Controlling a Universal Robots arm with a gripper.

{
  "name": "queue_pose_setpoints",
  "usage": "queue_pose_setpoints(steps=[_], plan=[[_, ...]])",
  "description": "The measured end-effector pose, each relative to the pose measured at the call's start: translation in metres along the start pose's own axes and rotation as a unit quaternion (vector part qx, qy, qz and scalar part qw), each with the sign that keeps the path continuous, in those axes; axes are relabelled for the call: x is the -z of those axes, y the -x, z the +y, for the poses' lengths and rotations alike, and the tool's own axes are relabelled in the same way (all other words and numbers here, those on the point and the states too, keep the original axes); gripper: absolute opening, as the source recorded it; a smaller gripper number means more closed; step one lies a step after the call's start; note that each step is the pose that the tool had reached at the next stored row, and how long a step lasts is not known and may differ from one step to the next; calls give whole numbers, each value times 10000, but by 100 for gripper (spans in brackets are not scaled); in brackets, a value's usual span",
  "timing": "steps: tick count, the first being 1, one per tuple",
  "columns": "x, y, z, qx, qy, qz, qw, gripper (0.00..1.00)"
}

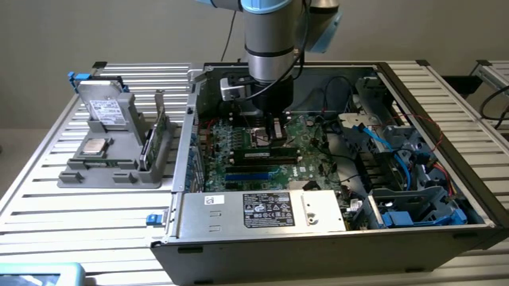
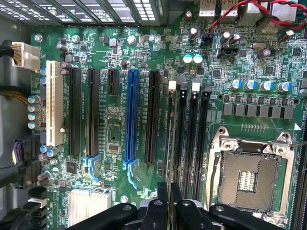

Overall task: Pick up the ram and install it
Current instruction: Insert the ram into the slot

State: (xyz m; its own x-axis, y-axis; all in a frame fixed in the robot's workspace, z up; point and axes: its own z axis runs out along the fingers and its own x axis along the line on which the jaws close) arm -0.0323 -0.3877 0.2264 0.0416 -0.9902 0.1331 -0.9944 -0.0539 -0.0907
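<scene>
- Inside the case (image 1: 334,253), where's your memory stick (image 1: 266,156)?
- Standing on edge along the motherboard's (image 1: 230,142) slots, lined up to seat. Your claw (image 2: 170,190) looks clamped on its top edge, holding it straight.

The single arm (image 1: 270,30) is reaching straight down from above in the exterior view, its grey tube and pale blue joint caps standing upright over the black wrist (image 1: 269,95). The gripper (image 1: 266,143) is pointing downward beneath the wrist. In the wrist view its two black fingers (image 2: 162,199) are standing side by side, drawn close with only a thin gap between them, and are pinching the ram (image 1: 266,156) edge-on. The black linkage arms are spreading out to either side of the fingers.
</scene>
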Motion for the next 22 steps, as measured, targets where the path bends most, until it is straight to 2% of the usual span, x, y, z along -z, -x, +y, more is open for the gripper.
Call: queue_pose_setpoints(steps=[22], plan=[[-24, 4, -6, 0, -4, 1, 10000, 14]])
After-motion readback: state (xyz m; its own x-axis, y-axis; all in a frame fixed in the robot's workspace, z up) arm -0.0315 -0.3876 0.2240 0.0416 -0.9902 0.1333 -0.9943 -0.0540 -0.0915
